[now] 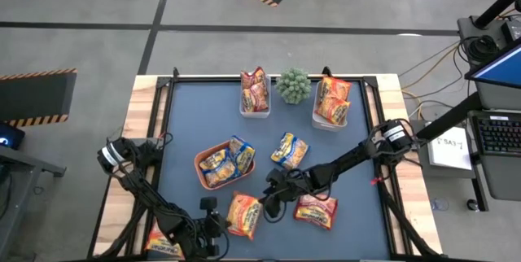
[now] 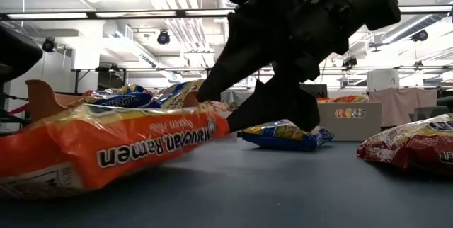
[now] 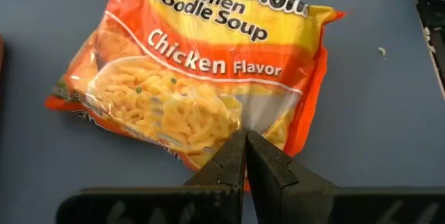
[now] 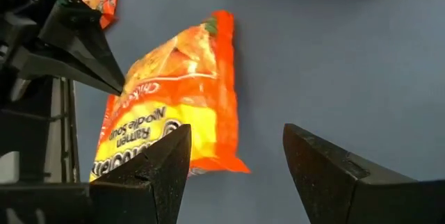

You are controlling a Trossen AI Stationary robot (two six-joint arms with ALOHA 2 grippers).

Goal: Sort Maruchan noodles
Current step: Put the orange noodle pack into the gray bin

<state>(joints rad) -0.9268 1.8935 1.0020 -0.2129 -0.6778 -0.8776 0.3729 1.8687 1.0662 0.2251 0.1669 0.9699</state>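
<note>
An orange chicken-flavor Maruchan packet (image 1: 243, 214) is tilted, one end raised off the blue mat (image 1: 358, 172), at the lower middle of the overhead frame, and your two arms crowd it from either side. The right gripper (image 1: 273, 199) hangs just beside the packet's right edge, fingers partly open and holding nothing. The left gripper (image 1: 213, 217) sits at the packet's left edge, its fingers pressed together, pinching the packet, tips at the wrapper's rim in the left wrist view (image 3: 245, 156).

Your chief risk is a collision: both grippers work the same packet, and a descent by the right one could strike the left, which shows close by in the upper left of the right wrist view. The wrapper is thin and crinkly and is held tilted; fingers closing on it may skid off or merely shove it toward the mat's near edge.

A red packet (image 1: 316, 211) lies near the right gripper on its other side and could be dragged by a sweep of the arm. The orange tray (image 1: 203, 161) of yellow-and-blue packets (image 1: 241, 155) sits just above, another yellow-and-blue packet (image 1: 289, 150) lies loose at centre, and a further orange packet (image 1: 163, 242) rests at the lower left beneath the left arm. Two clear tubs (image 1: 255, 111) (image 1: 332, 101), at the top of the frame, already hold packets, with a small green plant (image 1: 293, 85) between them.
</note>
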